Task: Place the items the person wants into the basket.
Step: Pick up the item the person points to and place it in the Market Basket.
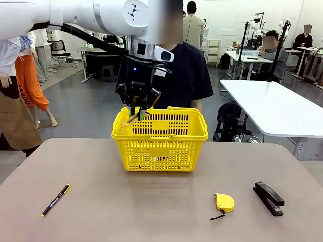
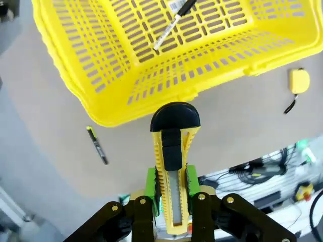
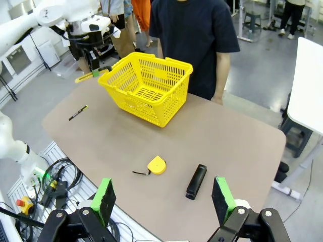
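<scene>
The left fingers [image 2: 150, 184] clamp the yellow-and-black utility knife [image 2: 171, 146], the basket [image 2: 117, 98] just beyond its tip. The right fingers [image 3: 104, 197] stand wide apart, a stapler [image 3: 196, 181] ahead of them

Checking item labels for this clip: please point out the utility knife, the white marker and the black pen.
utility knife [image 2: 170, 148], left wrist view, on its black slider.
white marker [image 2: 165, 34], left wrist view, on its white barrel.
black pen [image 1: 56, 200], front view, mid-shaft.

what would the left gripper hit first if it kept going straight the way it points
Likely the corner rim of the bright yellow plastic lattice basket, met by the yellow-and-black utility knife in the left gripper; depth unclear, maybe the table beside it.
</scene>
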`<control>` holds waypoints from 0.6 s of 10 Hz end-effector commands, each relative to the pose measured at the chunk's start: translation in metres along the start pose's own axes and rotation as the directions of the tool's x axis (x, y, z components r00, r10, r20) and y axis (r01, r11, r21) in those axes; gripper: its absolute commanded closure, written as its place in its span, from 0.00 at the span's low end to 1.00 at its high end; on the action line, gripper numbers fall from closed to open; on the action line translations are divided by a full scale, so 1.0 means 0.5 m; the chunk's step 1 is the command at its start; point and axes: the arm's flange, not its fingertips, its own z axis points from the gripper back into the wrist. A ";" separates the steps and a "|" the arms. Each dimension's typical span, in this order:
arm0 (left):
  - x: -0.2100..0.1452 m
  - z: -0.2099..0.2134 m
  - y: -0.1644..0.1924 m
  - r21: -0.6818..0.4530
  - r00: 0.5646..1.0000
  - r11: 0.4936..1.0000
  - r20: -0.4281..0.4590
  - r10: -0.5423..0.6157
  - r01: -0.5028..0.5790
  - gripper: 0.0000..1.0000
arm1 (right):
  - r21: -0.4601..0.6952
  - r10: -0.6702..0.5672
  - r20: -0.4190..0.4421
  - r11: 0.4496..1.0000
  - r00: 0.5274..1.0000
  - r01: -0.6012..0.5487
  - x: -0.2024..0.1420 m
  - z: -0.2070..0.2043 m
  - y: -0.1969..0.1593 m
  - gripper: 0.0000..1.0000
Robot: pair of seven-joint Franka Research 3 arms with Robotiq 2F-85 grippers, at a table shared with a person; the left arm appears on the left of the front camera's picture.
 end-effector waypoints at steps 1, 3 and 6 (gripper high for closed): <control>0.042 0.033 -0.011 0.078 0.984 0.982 0.021 -0.176 0.173 0.73 | -0.005 -0.010 -0.015 1.000 1.000 0.009 -0.001 -0.003 0.000 0.00; 0.051 0.012 0.005 0.064 0.958 0.960 0.070 -0.277 0.273 0.73 | -0.005 -0.010 -0.015 1.000 1.000 0.009 -0.001 -0.003 0.000 0.00; 0.047 -0.022 0.028 0.029 0.917 0.934 0.179 -0.356 0.356 0.73 | -0.005 -0.010 -0.015 1.000 1.000 0.009 -0.001 -0.003 0.000 0.00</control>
